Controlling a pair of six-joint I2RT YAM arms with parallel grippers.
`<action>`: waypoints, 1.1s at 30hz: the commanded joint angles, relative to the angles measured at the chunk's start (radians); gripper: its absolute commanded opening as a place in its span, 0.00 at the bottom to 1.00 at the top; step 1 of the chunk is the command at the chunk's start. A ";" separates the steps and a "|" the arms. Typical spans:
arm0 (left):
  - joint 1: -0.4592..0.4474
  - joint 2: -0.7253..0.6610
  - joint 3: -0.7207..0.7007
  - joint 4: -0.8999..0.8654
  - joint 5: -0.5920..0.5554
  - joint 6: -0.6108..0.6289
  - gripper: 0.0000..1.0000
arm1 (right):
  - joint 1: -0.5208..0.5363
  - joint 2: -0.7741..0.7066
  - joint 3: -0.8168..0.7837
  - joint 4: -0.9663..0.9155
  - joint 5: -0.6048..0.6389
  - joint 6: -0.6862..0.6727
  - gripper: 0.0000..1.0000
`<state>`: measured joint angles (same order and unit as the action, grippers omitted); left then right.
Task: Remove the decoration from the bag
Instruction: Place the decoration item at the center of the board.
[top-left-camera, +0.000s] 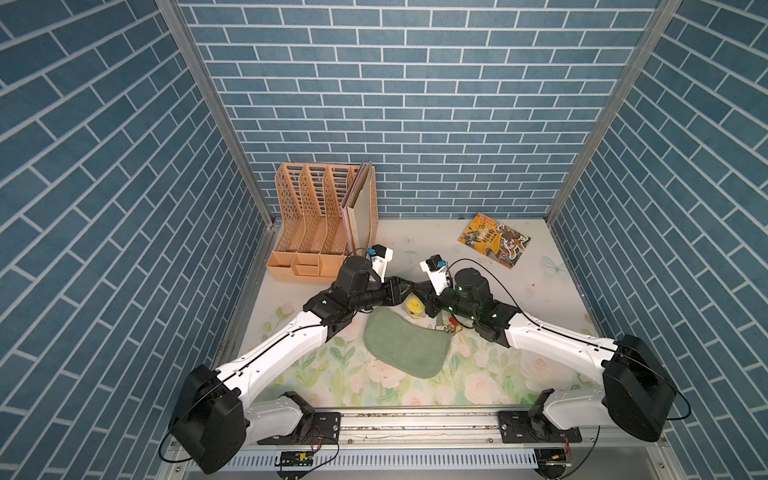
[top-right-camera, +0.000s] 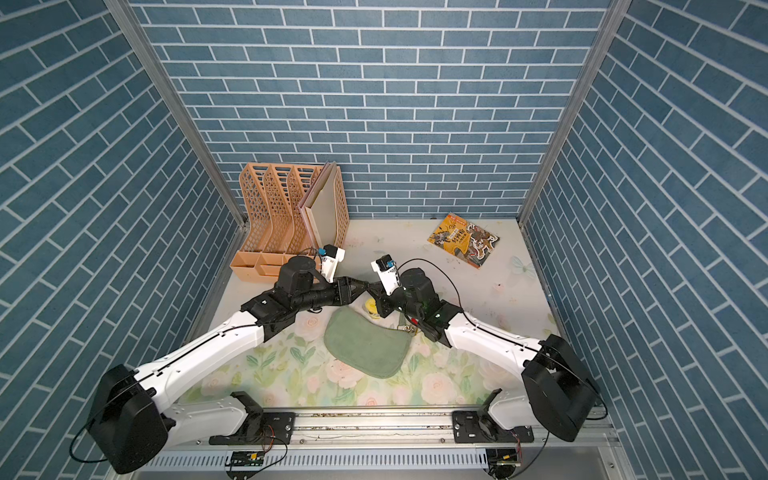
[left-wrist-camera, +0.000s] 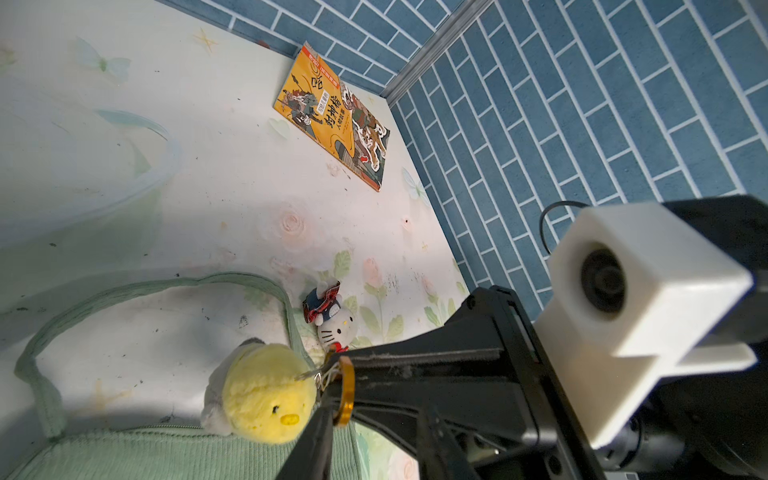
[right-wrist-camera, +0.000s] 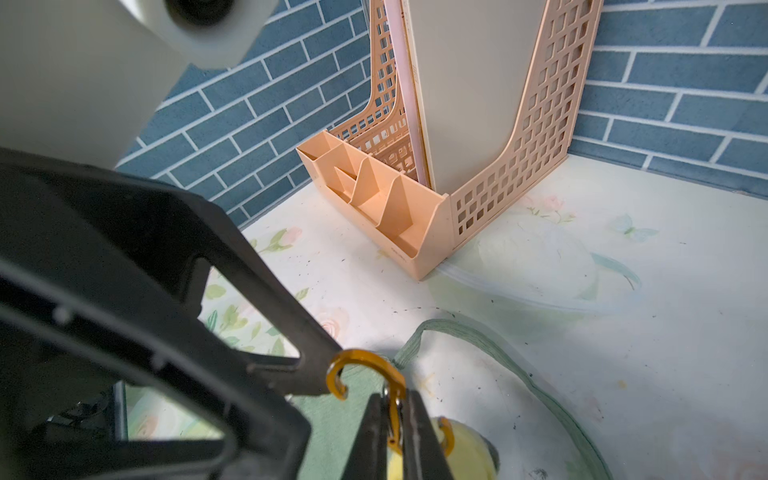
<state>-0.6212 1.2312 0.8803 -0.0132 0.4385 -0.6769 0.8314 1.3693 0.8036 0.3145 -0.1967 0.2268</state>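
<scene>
The sage-green bag lies flat mid-table, its thin strap looping behind it. The decoration, a small white cat charm with a red bow, lies on the table beside the strap; whether it is clipped on I cannot tell. A yellow chick plush hangs in the air by the bag's far edge. My right gripper is shut on the chick's amber hook. My left gripper meets it tip to tip, fingers apart, one fingertip against the hook.
A peach file rack holding folders stands at the back left. A yellow illustrated book lies at the back right. Blue brick walls close in three sides. Both arms meet above the bag's far edge.
</scene>
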 joint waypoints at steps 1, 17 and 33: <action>-0.005 0.015 0.023 -0.020 -0.005 0.030 0.34 | 0.011 0.002 0.031 0.007 -0.007 -0.034 0.00; -0.004 0.029 0.094 -0.120 -0.081 0.099 0.38 | 0.020 0.017 0.033 -0.015 -0.018 -0.038 0.00; -0.004 0.047 0.089 -0.151 -0.061 0.132 0.38 | 0.020 0.021 0.052 -0.035 -0.026 -0.044 0.00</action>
<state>-0.6216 1.2636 0.9592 -0.1486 0.3790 -0.5667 0.8444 1.3777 0.8223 0.2874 -0.2089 0.2085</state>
